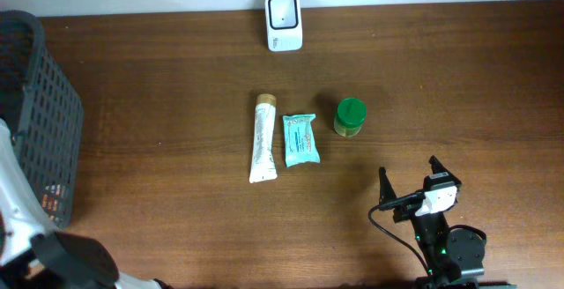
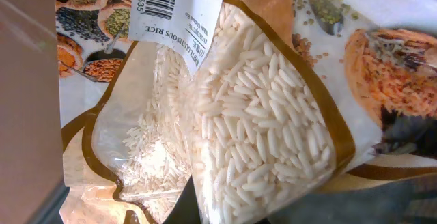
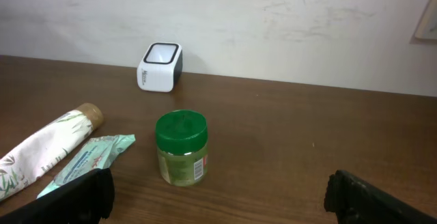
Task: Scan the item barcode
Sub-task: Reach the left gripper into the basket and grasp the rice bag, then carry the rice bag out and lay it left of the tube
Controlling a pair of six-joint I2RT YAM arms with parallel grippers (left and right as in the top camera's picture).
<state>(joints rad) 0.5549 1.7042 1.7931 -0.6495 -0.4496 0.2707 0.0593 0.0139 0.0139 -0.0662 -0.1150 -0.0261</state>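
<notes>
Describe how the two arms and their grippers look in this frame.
The right gripper has two black, tapering fingers mounted on a white wrist block. The arm behind it is black, with a thin black cable looping beside it and small green lights on its body. The left arm shows only white shell segments and a black joint; its gripper is not visible.

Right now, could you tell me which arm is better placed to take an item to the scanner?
Probably the left arm: its jaws are shut, and the rice bag, barcode label showing, fills its wrist view. The right gripper stands open and empty, short of the jar.
</notes>
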